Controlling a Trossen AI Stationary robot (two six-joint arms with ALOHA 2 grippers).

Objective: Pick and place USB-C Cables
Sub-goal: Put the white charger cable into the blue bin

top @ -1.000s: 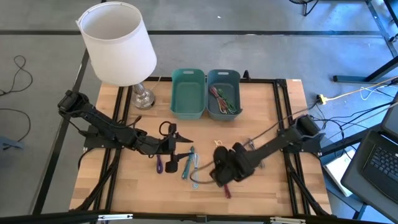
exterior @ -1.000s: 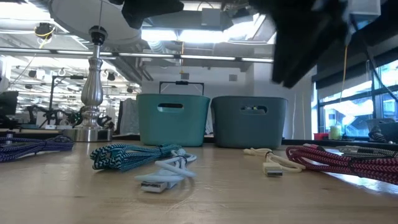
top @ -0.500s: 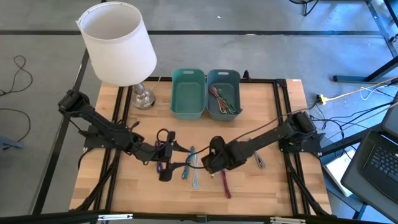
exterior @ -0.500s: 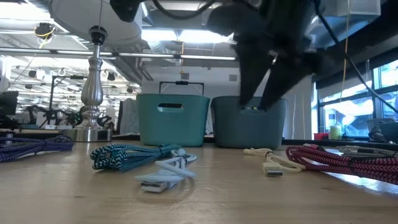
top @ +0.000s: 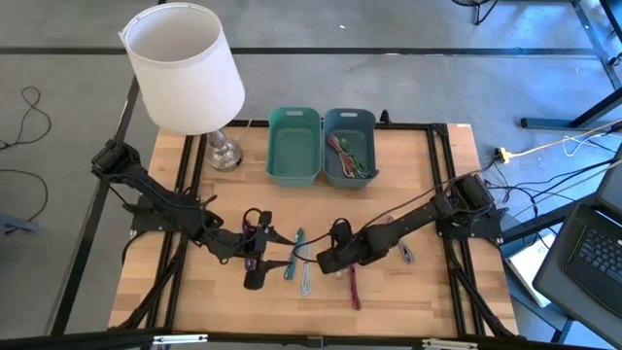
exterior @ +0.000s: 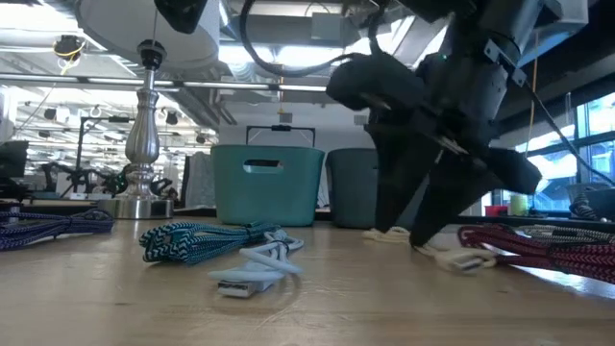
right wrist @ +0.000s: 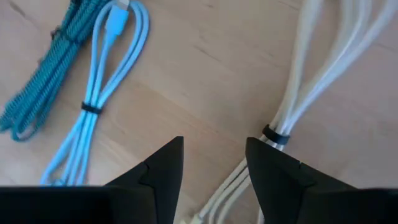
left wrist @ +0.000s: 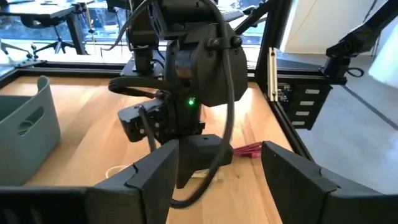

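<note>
Wooden worktop (top: 194, 292) with the right gripper (right wrist: 211, 158) low and open over a cream cable (right wrist: 311, 87), the left gripper (left wrist: 214, 165) open nearby, so a slightly off descent could pinch one strand or snag the pale blue cable (right wrist: 99, 93) beside it.

I work in a robotics lab set within an open-plan industrial hall. My wooden table (top: 398, 175) sits in a black metal frame (top: 442, 194) on grey flooring strewn with loose wires (top: 29, 107). Beyond it run exposed ceiling ducts (exterior: 279, 72), further workbenches (exterior: 58, 178), large windows (exterior: 538, 144), and a laptop (top: 593, 243) alongside.
</note>
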